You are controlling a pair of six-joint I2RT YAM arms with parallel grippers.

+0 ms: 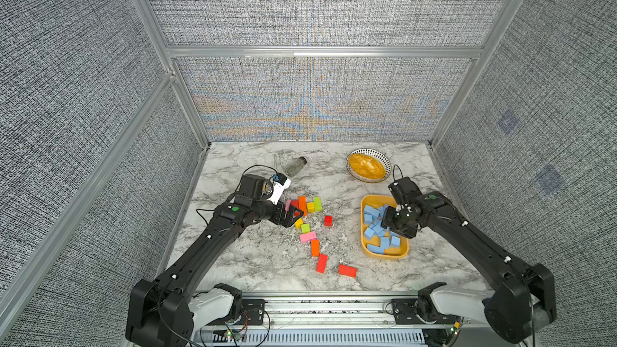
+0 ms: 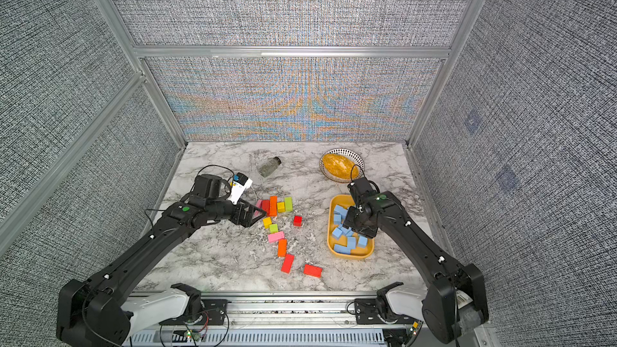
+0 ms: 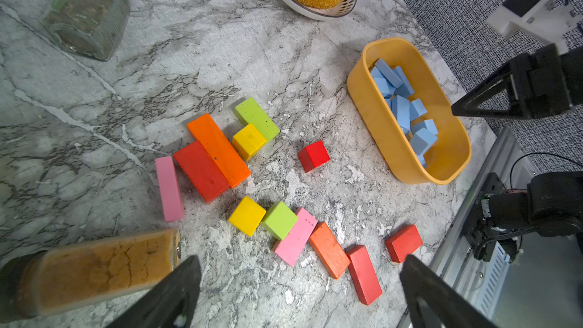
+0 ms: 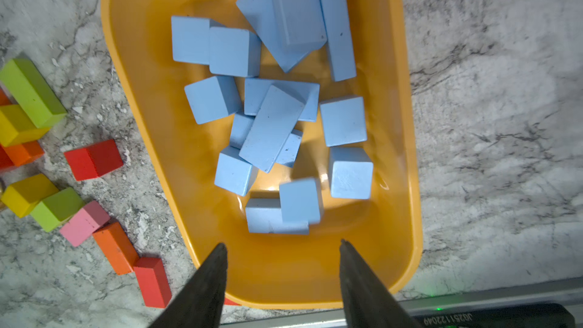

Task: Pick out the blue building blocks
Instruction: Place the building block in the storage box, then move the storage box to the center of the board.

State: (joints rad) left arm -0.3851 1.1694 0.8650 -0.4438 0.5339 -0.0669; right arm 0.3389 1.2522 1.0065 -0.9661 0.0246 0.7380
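The right end effector, jaws parted and empty, hangs over the near end of the yellow tray; lifting straight up should avoid nudging the blue building blocks heaped inside. Across the tabletop, the left end effector hovers wide and empty above the other-coloured blocks.

The small matte sky-blue blocks are lying heaped inside the oblong yellow plastic tub, which is sitting at the right of the veined marble tabletop. The loose red, orange, yellow, green and pink blocks are lying mid-table, left of the tub and apart from it. The round pattern-rimmed bowl is standing just beyond the tub, with the clear glass jar lying on its side to the bowl's left.
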